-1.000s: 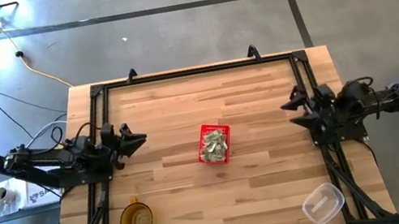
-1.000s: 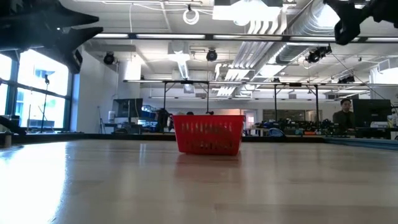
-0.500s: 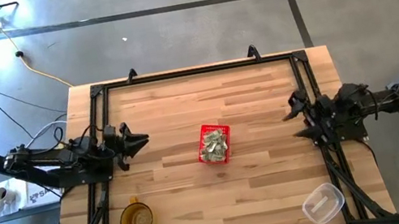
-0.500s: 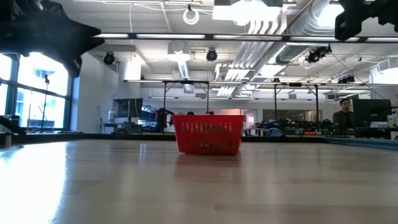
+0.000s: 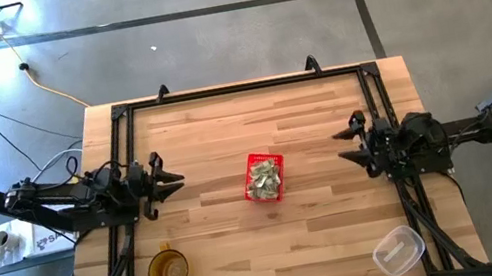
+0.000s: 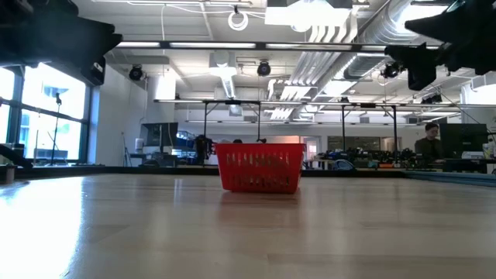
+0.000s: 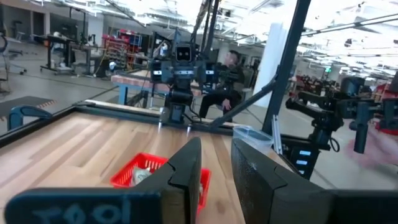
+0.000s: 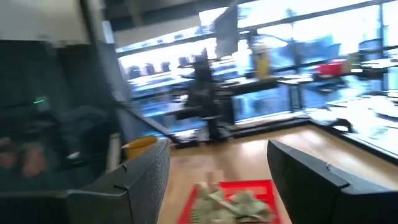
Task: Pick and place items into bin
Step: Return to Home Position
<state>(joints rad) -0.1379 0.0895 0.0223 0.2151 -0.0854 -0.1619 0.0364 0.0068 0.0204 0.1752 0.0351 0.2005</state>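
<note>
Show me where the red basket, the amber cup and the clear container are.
red basket [image 6: 260, 169], low view, front wall
amber cup [image 5: 169, 271], high view, its inside
clear container [image 5: 397, 251], high view, its middle

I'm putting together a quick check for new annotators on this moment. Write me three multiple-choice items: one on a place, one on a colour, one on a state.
1. Where does the red basket stand?
A. near the middle of the table
B. on the floor
C. on a shelf

2. What colour is the round cup?
A. blue
B. amber
C. white

3. How is the right gripper?
A. shut on a packet
B. shut on the basket's rim
C. open, holding nothing

Answers:
1 A: the high view shows it about centred on the tabletop.
2 B: from above it shows amber against the pale wood.
3 C: the right wrist view shows it spread wide and empty.
</note>
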